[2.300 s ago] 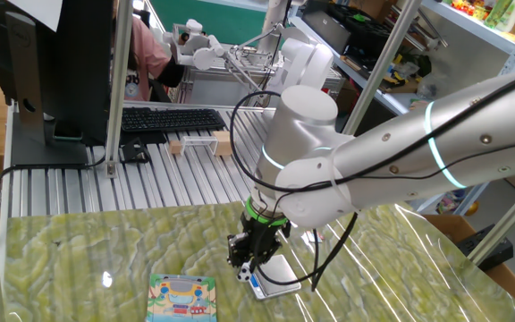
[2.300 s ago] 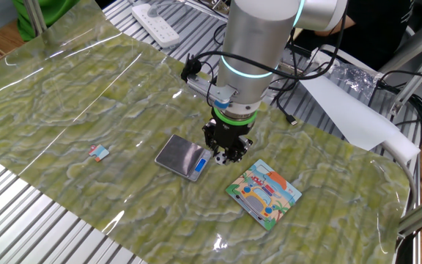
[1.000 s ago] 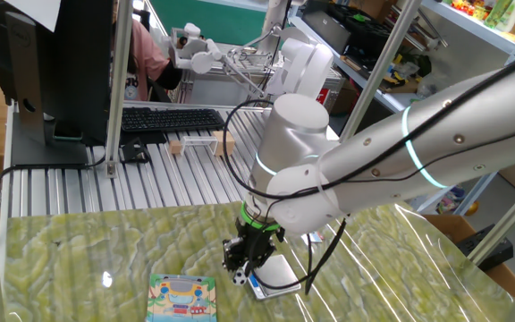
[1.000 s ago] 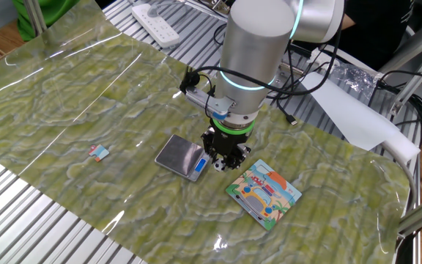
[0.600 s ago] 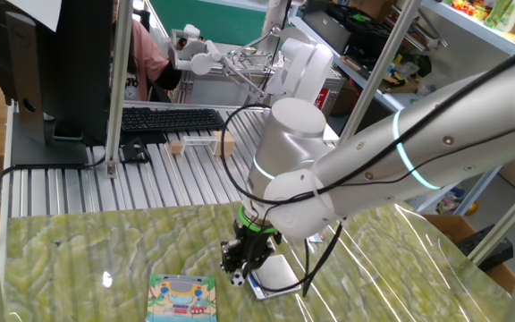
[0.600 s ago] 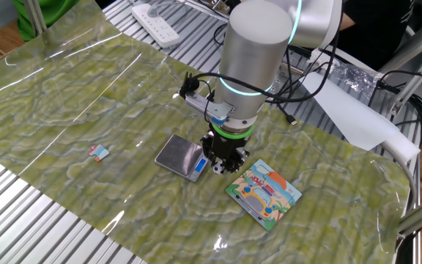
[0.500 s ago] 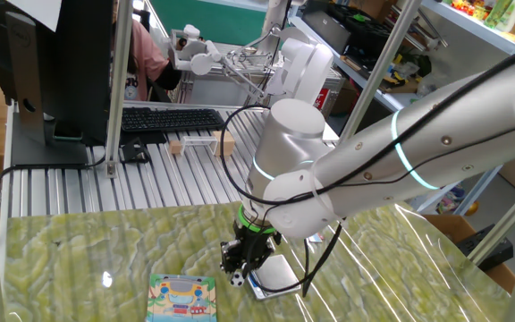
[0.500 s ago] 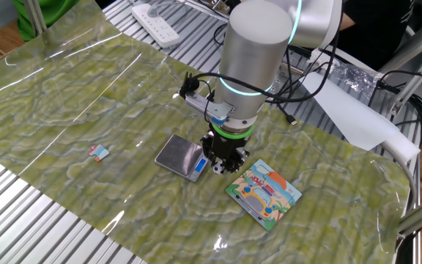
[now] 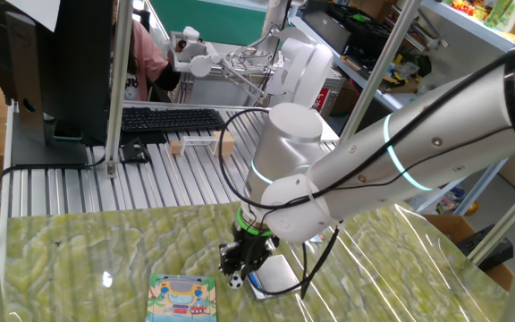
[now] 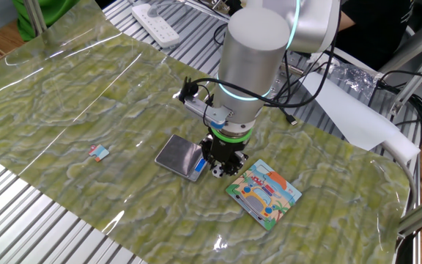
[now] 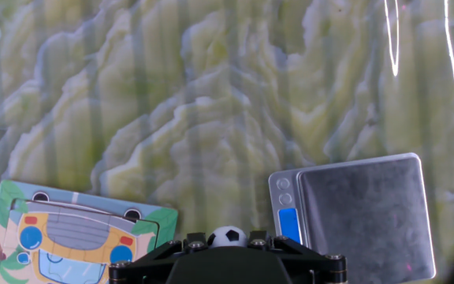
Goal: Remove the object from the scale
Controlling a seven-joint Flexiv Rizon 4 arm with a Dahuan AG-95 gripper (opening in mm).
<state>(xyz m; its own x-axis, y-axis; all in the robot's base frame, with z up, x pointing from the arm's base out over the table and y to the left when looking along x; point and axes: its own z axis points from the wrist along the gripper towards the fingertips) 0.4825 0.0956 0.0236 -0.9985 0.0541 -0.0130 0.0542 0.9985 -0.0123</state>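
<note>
My gripper [image 9: 238, 275] is shut on the tiny soccer ball [image 9: 236, 280], white with black patches. It holds the ball low over the green mat, between the scale [image 9: 274, 275] and the picture card [image 9: 182, 299]. In the other fixed view the ball [image 10: 217, 170] sits at my fingertips just right of the scale [image 10: 182, 156], whose silver platform is bare. In the hand view the ball [image 11: 227, 236] shows between the black jaws, with the scale [image 11: 359, 218] at the right and its blue display strip facing the ball.
The colourful picture card [image 10: 264, 193] lies just beside the gripper on the green marbled mat [image 10: 86, 95]. A small white-blue scrap [image 10: 99, 152] lies to the left of the scale. Slatted metal table edges surround the mat; a keyboard [image 9: 173, 119] is behind.
The gripper with the ball has sunk slightly lower over the mat.
</note>
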